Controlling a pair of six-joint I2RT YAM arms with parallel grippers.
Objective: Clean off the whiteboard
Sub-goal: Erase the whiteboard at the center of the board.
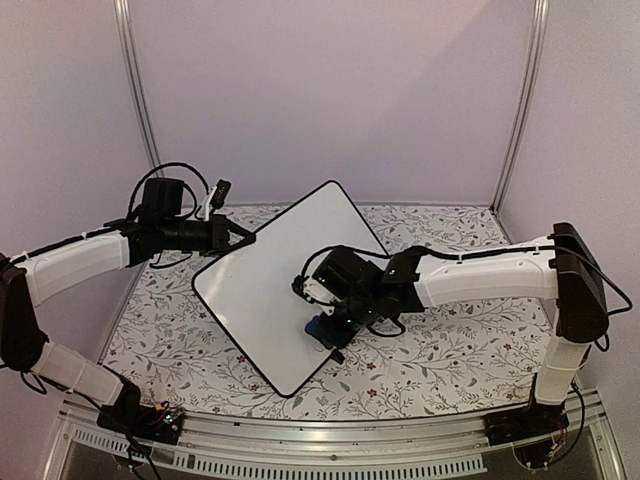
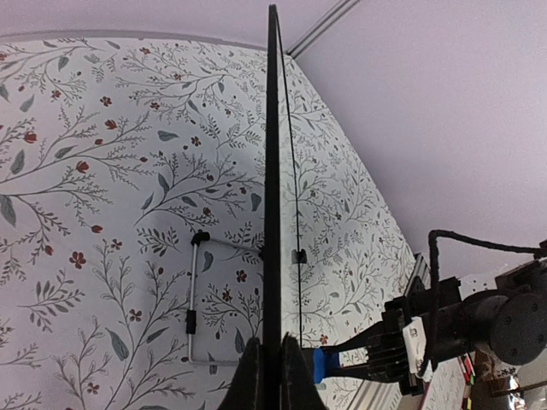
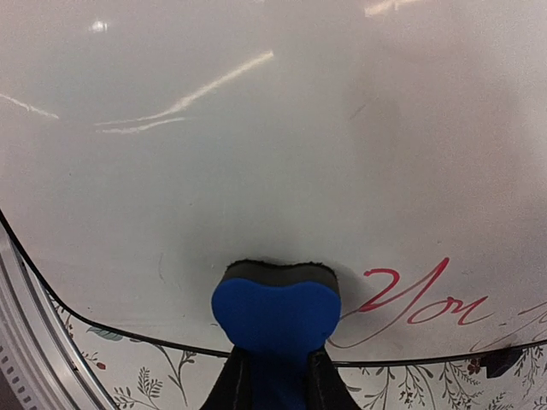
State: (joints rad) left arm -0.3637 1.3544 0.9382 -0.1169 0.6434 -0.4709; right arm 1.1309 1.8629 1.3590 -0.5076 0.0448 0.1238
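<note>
Surface [image 1: 440, 350]: covered in a white cloth printed with grey sprigs and small red flowers. It is enclosed by plain lilac walls [image 1: 330, 90], with metal posts [image 1: 135, 90] in the upper left and upper right of the top view.

Whiteboard [image 1: 262, 300]: it sits at the centre of the top view, turned like a diamond, with a black rim and rounded corners. It does not lie flat on the surface.

Left hand [image 1: 248, 240]: clenched on the board's upper-left edge. In its own wrist view the board runs edge-on up the middle of the frame, with both fingers [image 2: 250, 376] pinching the rim at the bottom. A wire stand [image 2: 192, 299] shows on the left of that view, on the board's underside.

Right hand [image 3: 275, 363]: grasping a blue eraser [image 3: 275, 307]. The eraser's dark felt face is pressed against the board just inside the lower rim, at the bottom centre of the right wrist view.

Writing: red cursive [image 3: 419, 299] lies just to the right of the eraser, touching it or nearly so. We read it as "You". Further red strokes run off the right edge of the frame and are illegible.
</note>
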